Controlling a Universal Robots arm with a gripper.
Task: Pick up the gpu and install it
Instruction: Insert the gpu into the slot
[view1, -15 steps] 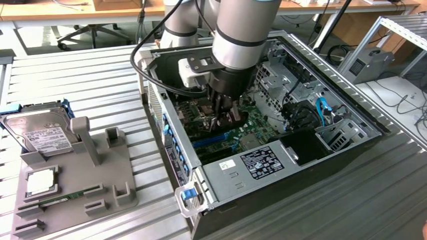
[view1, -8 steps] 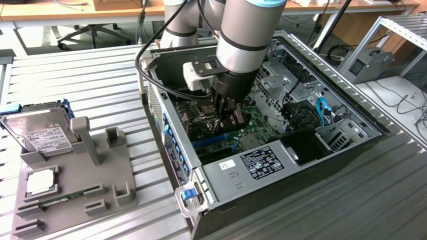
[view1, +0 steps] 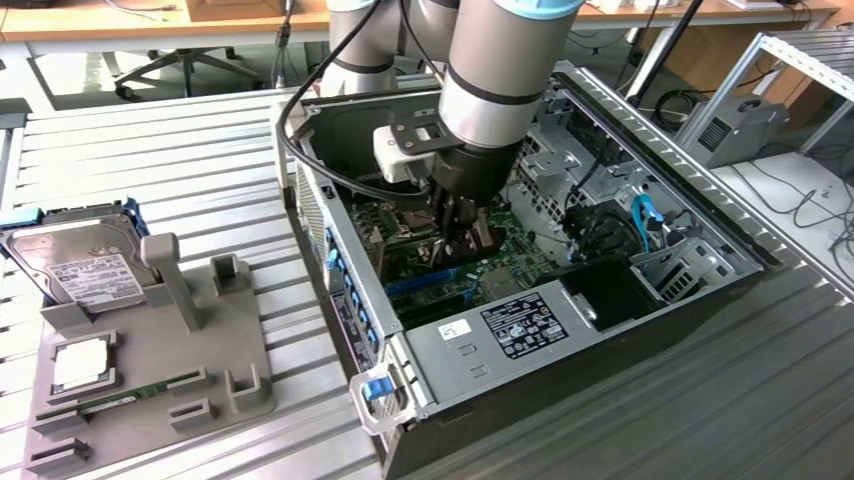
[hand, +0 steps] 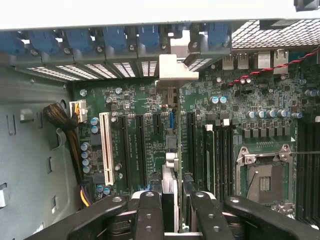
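The wrist view shows the gripper (hand: 170, 210) pinching the gpu (hand: 170, 150) edge-on between its two fingers (hand: 148, 215), the card standing upright over the motherboard (hand: 240, 100) inside the computer case (view1: 441, 350). If the card sits slightly off its slot, pressing could jam its edge or bracket against the case's rear wall. On the holder tray (view1: 247, 350) beside the case lie one hard drive (view1: 80, 265) and one memory stick (view1: 127, 400).

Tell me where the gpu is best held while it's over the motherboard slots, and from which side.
Grip the gpu on its upper long edge, straight down from above, jaws flat on its two broad faces. It stands thin and on edge over the motherboard slots, so the lower edge is left free. The gripper holds it this way.
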